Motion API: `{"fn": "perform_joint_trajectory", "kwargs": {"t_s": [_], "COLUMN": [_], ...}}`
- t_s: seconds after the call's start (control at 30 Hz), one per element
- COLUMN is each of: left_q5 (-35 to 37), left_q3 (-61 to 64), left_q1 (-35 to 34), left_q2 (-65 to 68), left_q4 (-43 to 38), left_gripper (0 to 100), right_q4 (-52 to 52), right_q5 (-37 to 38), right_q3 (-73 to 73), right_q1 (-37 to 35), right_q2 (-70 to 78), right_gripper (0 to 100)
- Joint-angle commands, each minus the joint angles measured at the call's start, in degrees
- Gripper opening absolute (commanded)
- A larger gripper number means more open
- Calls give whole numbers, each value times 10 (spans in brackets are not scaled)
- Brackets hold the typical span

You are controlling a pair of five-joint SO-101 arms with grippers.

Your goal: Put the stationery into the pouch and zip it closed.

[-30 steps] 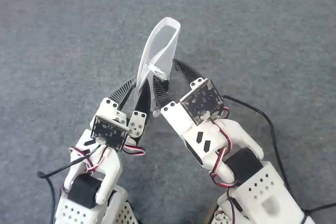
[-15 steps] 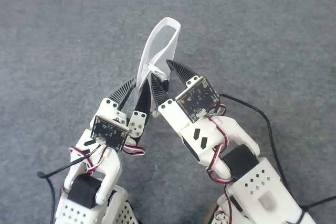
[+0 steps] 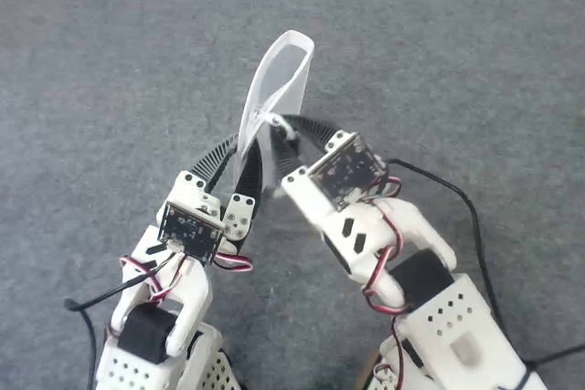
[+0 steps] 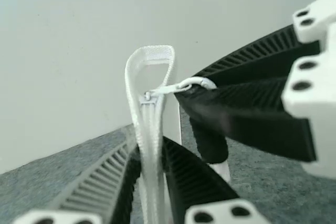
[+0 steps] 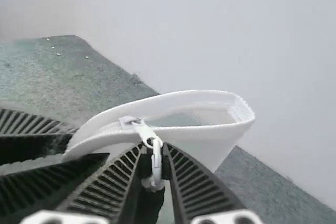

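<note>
Right end effector (image 5: 153, 157) on pouch (image 5: 210, 129) zipper (image 5: 143, 130)

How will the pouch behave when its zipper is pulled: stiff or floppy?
Probably floppy: the pouch is thin and see-through, its open end bowed into a loop above the left gripper. Likely light, standing up from one pinched edge. It may buckle where the right gripper holds the zipper tab.

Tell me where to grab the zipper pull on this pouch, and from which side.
Pinch the flat pull tab, not the slider, probably best from the right arm's side. The pouch stands upright with its zipped edge clamped in the left gripper, and the tab sticks out sideways from the slider. The right gripper is shut on it just so.
</note>
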Motion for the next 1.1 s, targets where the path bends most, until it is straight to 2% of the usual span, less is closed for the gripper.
{"fn": "perform_joint_trajectory", "kwargs": {"t_s": [0.0,0.4,0.8,1.07], "left_q5": [1,1,1,1], "left_q3": [-29,-27,-28,-28], "left_q1": [-4,-8,-9,-9], "left_q2": [-5,-5,-5,-5], "left_q4": [17,28,33,33], "left_gripper": [10,9,9,9], "right_q4": [-39,-65,-65,-79], "right_q5": [-20,-54,-124,-128], "right_q3": [-12,-38,-138,-145], "right_q1": [48,91,182,197], "right_q2": [3,11,145,154], "right_gripper": [6,6,6,6]}}
